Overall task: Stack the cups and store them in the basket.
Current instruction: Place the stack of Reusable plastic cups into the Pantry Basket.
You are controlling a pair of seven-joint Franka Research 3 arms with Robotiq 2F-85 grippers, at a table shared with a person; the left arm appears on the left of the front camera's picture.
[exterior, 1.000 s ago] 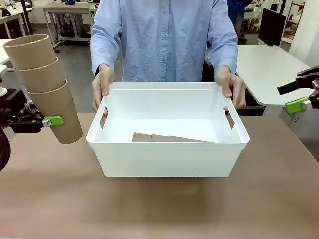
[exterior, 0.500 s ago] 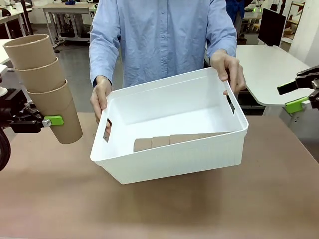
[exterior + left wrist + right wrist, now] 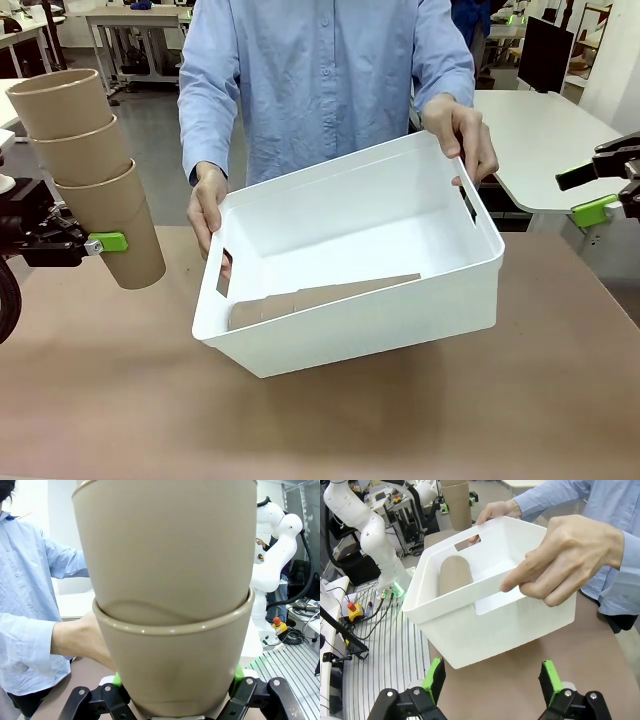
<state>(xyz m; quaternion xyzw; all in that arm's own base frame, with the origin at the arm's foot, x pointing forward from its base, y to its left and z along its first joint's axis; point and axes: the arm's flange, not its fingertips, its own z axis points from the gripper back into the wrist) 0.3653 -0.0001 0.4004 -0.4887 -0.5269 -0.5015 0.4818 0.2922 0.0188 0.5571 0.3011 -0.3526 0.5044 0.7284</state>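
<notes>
Up goes the right end of the basket (image 3: 350, 330) since a second ago: the person's hands (image 3: 462, 135) have it by both handle ends and tip it down toward your left. Its low side is close over the worktop (image 3: 320, 430), touching or not I cannot tell. The lying stack (image 3: 320, 298) of cups inside has slid toward that low end. So part of the job looks done, with one nested stack stored in the basket. What's left, by my reading, is the held stack (image 3: 90, 170). Your left tool (image 3: 112, 243) is clamped on its bottom cup, leaning a little, well to the left of the basket and not yet stored. Your right tool (image 3: 492, 685) hangs with jaws wide apart, gripping nothing, off the basket's right end. Count it up: three cups in the held stack, one basket, two hands on it. The lying stack's cups come to about three, because its seams show.
</notes>
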